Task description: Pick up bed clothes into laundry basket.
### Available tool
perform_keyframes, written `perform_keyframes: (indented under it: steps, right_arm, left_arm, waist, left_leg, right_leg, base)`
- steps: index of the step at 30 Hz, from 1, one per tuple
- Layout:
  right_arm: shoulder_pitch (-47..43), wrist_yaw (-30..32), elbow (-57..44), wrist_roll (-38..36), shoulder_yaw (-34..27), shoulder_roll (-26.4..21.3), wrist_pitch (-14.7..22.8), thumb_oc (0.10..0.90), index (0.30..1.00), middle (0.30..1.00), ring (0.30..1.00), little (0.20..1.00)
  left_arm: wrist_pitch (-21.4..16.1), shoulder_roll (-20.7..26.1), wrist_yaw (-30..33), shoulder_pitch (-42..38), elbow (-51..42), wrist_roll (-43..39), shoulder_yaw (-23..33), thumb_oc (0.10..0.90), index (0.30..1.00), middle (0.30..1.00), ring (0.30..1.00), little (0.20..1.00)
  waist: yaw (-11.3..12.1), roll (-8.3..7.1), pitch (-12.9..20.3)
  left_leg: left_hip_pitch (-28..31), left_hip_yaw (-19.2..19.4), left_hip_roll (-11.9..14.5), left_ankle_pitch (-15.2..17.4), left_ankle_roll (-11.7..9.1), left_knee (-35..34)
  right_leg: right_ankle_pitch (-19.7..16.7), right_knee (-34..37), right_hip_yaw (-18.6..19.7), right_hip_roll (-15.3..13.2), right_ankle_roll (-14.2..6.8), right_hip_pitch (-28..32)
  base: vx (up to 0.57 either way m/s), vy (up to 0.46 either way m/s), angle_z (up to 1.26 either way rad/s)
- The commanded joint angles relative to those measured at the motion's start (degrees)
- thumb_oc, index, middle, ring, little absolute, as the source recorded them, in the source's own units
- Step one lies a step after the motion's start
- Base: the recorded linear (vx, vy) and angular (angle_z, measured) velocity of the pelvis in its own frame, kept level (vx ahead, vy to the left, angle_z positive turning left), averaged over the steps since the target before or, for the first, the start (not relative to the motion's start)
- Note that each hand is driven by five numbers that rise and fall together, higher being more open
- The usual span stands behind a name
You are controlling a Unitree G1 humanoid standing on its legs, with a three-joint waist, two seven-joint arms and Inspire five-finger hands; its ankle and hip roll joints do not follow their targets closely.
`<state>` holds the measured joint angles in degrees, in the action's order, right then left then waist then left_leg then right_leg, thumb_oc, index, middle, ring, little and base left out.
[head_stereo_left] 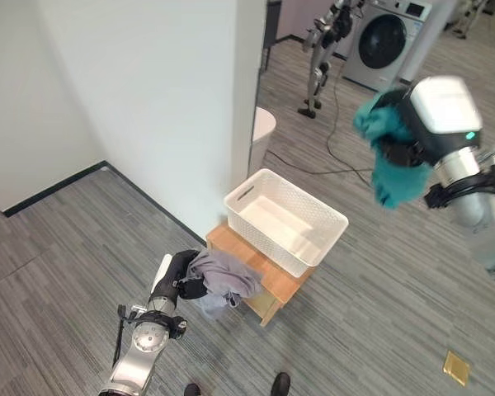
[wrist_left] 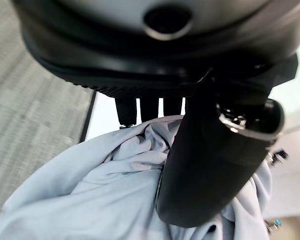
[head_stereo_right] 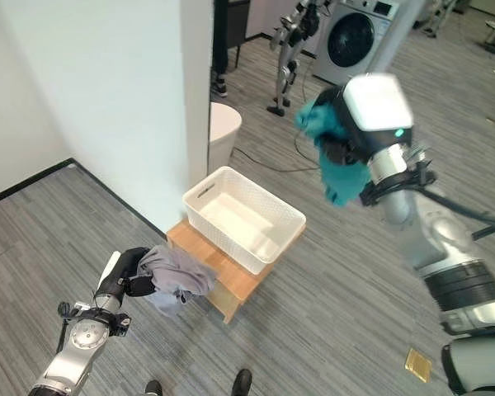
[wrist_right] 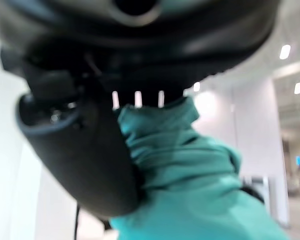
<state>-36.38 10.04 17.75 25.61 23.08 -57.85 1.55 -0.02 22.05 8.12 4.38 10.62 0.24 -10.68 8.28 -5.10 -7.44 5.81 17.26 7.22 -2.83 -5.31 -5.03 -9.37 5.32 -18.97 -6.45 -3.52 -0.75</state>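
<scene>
From the left eye view, the white laundry basket sits empty on a low wooden stool beside a white wall; the left hand is curled on a grey garment that drapes over the stool's near corner, just beside the basket, while the right hand holds a teal garment raised well above the floor and off to the basket's right. The right eye view shows the same layout, with a washing machine far behind. In the left wrist view the thumb presses into the grey folds, clamped on the cloth. In the right wrist view the thumb pins the bunched teal cloth against the fingers. To do the drop well, I judge the right hand should travel over the basket's middle before releasing, low enough that the hanging tail lands inside the rim rather than over it.
</scene>
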Motion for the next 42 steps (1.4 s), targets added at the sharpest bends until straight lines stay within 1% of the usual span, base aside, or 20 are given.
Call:
perform_keyframes:
  steps: [1,4,5,7,8,9,10,15,22,23,24,25,28,34,35,36,38,39,40,42]
  right_arm:
    - [-10.13,3.57,6.98,2.04,0.26,-0.93,-2.01,0.400,0.300,0.300,0.300,0.300]
    - [-15.19,3.83,16.06,1.66,4.40,0.39,-2.98,0.400,0.300,0.300,0.300,0.300]
    - [-17.10,4.75,21.78,0.79,5.93,1.97,-3.03,0.400,0.300,0.300,0.300,0.300]
    - [-17.35,4.81,21.97,0.74,6.13,2.02,-2.95,0.400,0.300,0.300,0.300,0.300]
    - [-20.91,5.50,27.54,1.16,7.08,3.07,-3.86,0.400,0.300,0.300,0.300,0.300]
    - [-21.05,5.53,27.64,1.13,7.19,3.10,-3.83,0.400,0.300,0.300,0.300,0.300]
    - [-21.99,7.24,29.29,-0.30,6.45,3.51,-3.68,0.400,0.300,0.300,0.300,0.300]
    - [-24.73,9.70,32.81,-6.08,4.51,3.26,-2.71,0.400,0.300,0.300,0.300,0.300]
    - [-27.79,10.02,39.32,-8.54,6.54,5.46,-2.83,0.400,0.300,0.300,0.300,0.300]
    - [-28.16,10.22,40.44,-9.20,6.42,5.92,-2.82,0.549,0.524,0.524,0.524,0.524]
    - [-28.53,10.06,43.05,-10.53,6.35,6.80,-2.91,0.800,0.900,0.900,0.900,0.900]
    - [-28.66,10.05,43.19,-10.56,6.44,6.82,-2.84,0.800,0.900,0.900,0.900,0.900]
    - [-29.77,8.72,44.48,-9.02,8.73,7.24,-3.15,0.800,0.900,0.900,0.900,0.900]
    - [-26.68,8.68,31.39,-4.98,8.66,7.03,-3.68,0.800,0.900,0.900,0.900,0.900]
    - [-24.89,9.06,24.48,-3.94,6.57,5.57,-3.71,0.800,0.900,0.900,0.900,0.900]
    - [-24.53,8.98,24.15,-3.86,6.26,5.51,-3.86,0.800,0.900,0.900,0.900,0.900]
    - [-21.12,9.47,15.95,-3.46,2.51,3.51,-3.34,0.800,0.900,0.900,0.900,0.900]
    - [-20.32,9.31,15.35,-3.31,1.77,3.38,-3.56,0.800,0.900,0.900,0.900,0.900]
    - [-14.52,10.25,7.26,-1.85,-2.90,3.47,-3.49,0.800,0.900,0.900,0.900,0.900]
    - [-7.32,11.16,0.30,-1.24,-9.42,5.09,-3.33,0.800,0.900,0.900,0.900,0.900]
  left_arm:
    - [-8.26,2.65,0.50,-4.14,-6.40,-0.96,-3.01,0.400,0.300,0.300,0.300,0.300]
    - [-8.73,3.93,0.27,-4.59,-6.58,-2.08,-3.87,0.400,0.300,0.300,0.300,0.300]
    - [-9.33,4.19,0.46,-5.00,-6.67,-3.52,-4.21,0.400,0.300,0.300,0.300,0.300]
    - [-9.34,4.15,0.46,-5.02,-6.66,-3.54,-4.15,0.400,0.300,0.300,0.300,0.300]
    - [-10.05,4.46,0.43,-4.63,-7.49,-4.94,-4.03,0.400,0.300,0.300,0.300,0.300]
    - [-10.03,4.44,0.42,-4.63,-7.51,-4.95,-3.98,0.400,0.300,0.300,0.300,0.300]
    - [-10.66,4.36,0.31,-4.28,-7.59,-5.86,-3.69,0.400,0.300,0.300,0.300,0.300]
    - [-11.21,3.86,1.05,-3.58,-5.54,-7.82,-3.54,0.400,0.300,0.300,0.300,0.300]
    - [-11.22,3.48,2.31,-5.95,-2.65,-8.05,-4.42,0.400,0.300,0.300,0.300,0.300]
    - [-11.27,3.48,2.46,-6.53,-2.56,-8.13,-4.58,0.400,0.300,0.300,0.300,0.300]
    - [-11.42,3.48,2.56,-7.65,-2.37,-8.53,-5.26,0.400,0.300,0.300,0.300,0.300]
    - [-11.44,3.47,2.57,-7.69,-2.33,-8.55,-5.26,0.400,0.300,0.300,0.300,0.300]
    - [-11.40,3.62,2.39,-8.36,-2.50,-8.83,-5.48,0.400,0.300,0.300,0.300,0.300]
    - [-10.71,4.14,3.41,-10.59,-4.88,-6.50,-3.10,0.400,0.300,0.300,0.300,0.300]
    - [-10.49,4.21,4.10,-11.15,-6.50,-5.17,-1.31,0.400,0.300,0.300,0.300,0.300]
    - [-10.45,4.28,4.10,-11.11,-6.55,-5.15,-1.38,0.400,0.300,0.300,0.300,0.300]
    - [-10.06,4.43,4.98,-12.73,-7.78,-3.24,0.31,0.400,0.300,0.300,0.300,0.300]
    - [-10.03,4.59,4.98,-12.75,-7.81,-3.21,0.08,0.400,0.300,0.300,0.300,0.300]
    - [-9.28,4.63,5.89,-15.90,-8.50,-0.85,0.76,0.400,0.300,0.300,0.300,0.300]
    - [-8.43,4.54,7.37,-20.45,-9.40,1.39,1.16,0.400,0.300,0.300,0.300,0.300]
  waist:
    - [2.77,-1.26,4.37]
    - [4.50,-1.77,2.60]
    - [6.11,-1.86,0.69]
    - [5.99,-1.84,0.73]
    - [8.04,-1.43,-1.41]
    - [7.92,-1.42,-1.35]
    - [9.06,-0.95,-2.77]
    - [10.66,-0.51,-4.97]
    - [11.95,-0.36,-5.91]
    - [12.00,-0.34,-5.86]
    - [12.01,-0.29,-5.64]
    - [11.97,-0.29,-5.61]
    - [11.63,-0.22,-5.37]
    - [9.08,0.09,-3.66]
    - [7.61,0.17,-2.83]
    - [7.76,0.10,-2.88]
    - [5.47,0.31,-1.67]
    - [5.78,0.14,-1.76]
    - [3.50,0.54,-0.71]
    - [0.39,1.54,0.37]
  left_leg:
    - [-4.93,-4.07,-0.15,-0.27,0.79,0.03]
    - [-6.97,-4.89,0.27,-1.06,0.45,0.03]
    - [-8.96,-5.73,0.31,-1.81,0.29,0.03]
    - [-9.07,-5.79,0.31,-1.84,0.29,0.03]
    - [-12.02,-6.83,0.43,-2.90,-0.21,0.03]
    - [-12.14,-6.91,0.42,-2.94,-0.22,0.03]
    - [-14.27,-7.05,0.71,-3.70,-1.10,0.03]
    - [-19.71,-8.71,1.31,-4.00,-3.35,0.03]
    - [-22.24,-9.53,0.43,-4.44,-3.56,0.03]
    - [-22.48,-9.54,0.27,-4.46,-3.58,0.03]
    - [-22.88,-9.50,0.00,-4.42,-3.64,0.03]
    - [-22.94,-9.52,-0.01,-4.43,-3.64,0.03]
    - [-22.79,-9.26,-0.14,-4.18,-3.63,0.03]
    - [-17.99,-5.91,0.13,-2.03,-2.67,0.03]
    - [-16.80,-4.21,-0.23,-2.65,-1.70,0.03]
    - [-16.68,-4.13,-0.24,-2.61,-1.69,0.03]
    - [-14.43,-2.53,-0.37,-1.70,-1.18,0.03]
    - [-14.25,-2.42,-0.39,-1.65,-1.16,0.03]
    - [-12.33,-1.01,-0.42,-0.80,-0.68,0.03]
    - [-10.46,0.44,-0.52,0.18,-0.08,0.03]
  right_leg:
    - [3.23,-0.32,-3.09,-4.74,-7.26,5.42]
    - [3.15,-0.32,-4.07,-4.58,-7.29,4.26]
    - [3.03,-0.32,-5.16,-4.60,-7.21,3.25]
    - [3.03,-0.32,-5.22,-4.60,-7.21,3.18]
    - [2.85,-0.32,-8.38,-5.06,-7.27,2.10]
    - [2.85,-0.32,-8.46,-5.06,-7.26,2.04]
    - [2.70,-0.32,-10.73,-5.47,-7.64,1.10]
    - [3.97,-0.32,-12.48,-5.54,-8.44,-1.81]
    - [4.11,-0.32,-13.47,-5.76,-8.79,-3.24]
    - [4.11,-0.32,-13.53,-5.81,-8.87,-3.39]
    - [4.04,-0.32,-13.80,-6.03,-8.98,-3.71]
    - [4.04,-0.32,-13.82,-6.04,-8.99,-3.75]
    - [3.96,-0.32,-13.72,-6.26,-9.09,-3.65]
    - [3.63,-0.32,-11.19,-7.21,-9.52,-1.58]
    - [2.35,-0.32,-11.10,-7.74,-9.11,-1.47]
    - [2.34,-0.32,-11.04,-7.77,-9.12,-1.40]
    - [1.80,-0.32,-9.89,-8.04,-9.33,-0.72]
    - [1.79,-0.32,-9.79,-8.07,-9.36,-0.60]
    - [1.32,-0.32,-8.63,-8.40,-9.54,-0.13]
    - [0.90,-0.32,-7.24,-8.71,-9.69,0.34]
  base:
    - [0.02,-0.013,0.29]
    - [-0.04,-0.026,0.25]
    - [-0.06,-0.023,0.14]
    - [-0.04,-0.010,0.06]
    - [-0.02,0.002,0.13]
    - [-0.04,0.013,0.37]
    - [-0.01,0.010,0.42]
    - [0.04,-0.018,0.33]
    - [0.03,0.009,0.26]
    - [0.06,0.012,0.08]
    - [0.04,0.008,0.09]
    - [0.04,0.003,0.11]
    - [0.00,0.019,0.11]
    - [0.01,0.032,-0.22]
    - [-0.05,0.046,-0.53]
    - [-0.03,0.067,-0.39]
    - [0.05,0.038,-0.28]
    - [0.07,0.050,-0.35]
    - [0.06,0.054,-0.52]
    - [0.08,0.094,-0.46]
